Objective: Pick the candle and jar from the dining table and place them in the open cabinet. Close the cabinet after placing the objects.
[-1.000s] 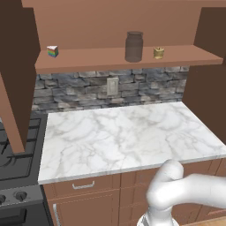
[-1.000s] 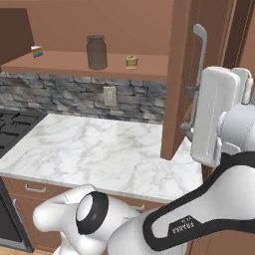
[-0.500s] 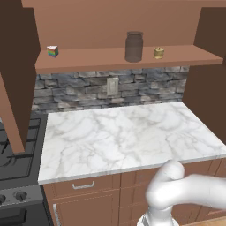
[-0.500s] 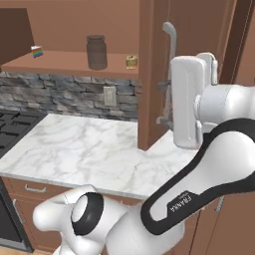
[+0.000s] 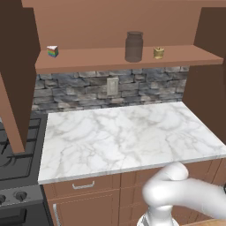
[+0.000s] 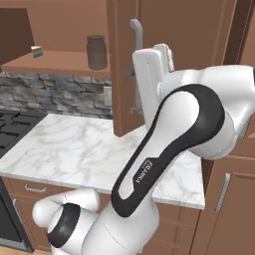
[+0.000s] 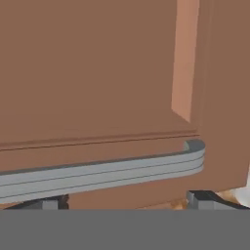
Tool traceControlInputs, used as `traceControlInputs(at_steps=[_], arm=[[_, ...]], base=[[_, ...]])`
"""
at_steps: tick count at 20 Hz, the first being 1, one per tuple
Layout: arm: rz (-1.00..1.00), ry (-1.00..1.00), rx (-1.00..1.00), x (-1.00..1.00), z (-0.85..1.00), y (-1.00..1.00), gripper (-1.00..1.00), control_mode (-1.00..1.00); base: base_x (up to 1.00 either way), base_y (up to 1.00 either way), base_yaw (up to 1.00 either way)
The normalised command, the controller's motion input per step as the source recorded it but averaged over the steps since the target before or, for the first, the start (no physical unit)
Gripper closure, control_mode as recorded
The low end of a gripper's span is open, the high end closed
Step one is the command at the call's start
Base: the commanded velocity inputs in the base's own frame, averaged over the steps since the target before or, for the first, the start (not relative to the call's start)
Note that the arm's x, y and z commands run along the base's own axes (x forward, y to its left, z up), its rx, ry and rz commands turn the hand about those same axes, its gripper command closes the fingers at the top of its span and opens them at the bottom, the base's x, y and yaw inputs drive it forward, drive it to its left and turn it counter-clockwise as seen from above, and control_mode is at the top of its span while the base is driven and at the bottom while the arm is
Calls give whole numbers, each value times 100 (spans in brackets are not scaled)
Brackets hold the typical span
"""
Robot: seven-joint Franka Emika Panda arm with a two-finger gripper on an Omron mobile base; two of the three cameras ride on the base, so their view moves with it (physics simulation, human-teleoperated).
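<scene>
The grey jar (image 5: 133,46) and the small yellow candle (image 5: 159,53) stand on the shelf (image 5: 110,59) of the brown cabinet. In the right base view the jar (image 6: 96,52) still shows, while the cabinet's right door (image 6: 124,74) covers the candle. That door stands partly swung in, and my white hand (image 6: 149,79) is right against its front by the silver bar handle (image 6: 137,40). My gripper (image 7: 127,200) is open, its fingertips (image 7: 202,197) spread wide just below the handle (image 7: 97,171), holding nothing. The dining table is out of view.
A rainbow-striped wedge (image 5: 52,51) sits at the shelf's left end. The cabinet's left door (image 5: 17,75) hangs open over the stove (image 5: 13,176). A marble counter (image 5: 128,132) with brown drawers lies under the shelf, backed by a stone wall with an outlet (image 5: 112,86).
The right cabinet door has swung steadily leftward toward shut with my hand against it. In the right base view it now hides the candle. Jar and candle have not moved.
</scene>
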Motion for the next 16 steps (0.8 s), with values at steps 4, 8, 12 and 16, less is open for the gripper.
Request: traceControlInputs(at_steps=[4,8,12,16], arm=[[0,-9,0,37,-12,80,-100,-100],[0,-10,1,34,-9,73,-100,-100],[-5,-10,2,35,0,37,-100,-100],[-7,-10,2,36,0,26,-100,-100]], base=[[0,0,0],[0,0,0],[0,0,0],[0,0,0]])
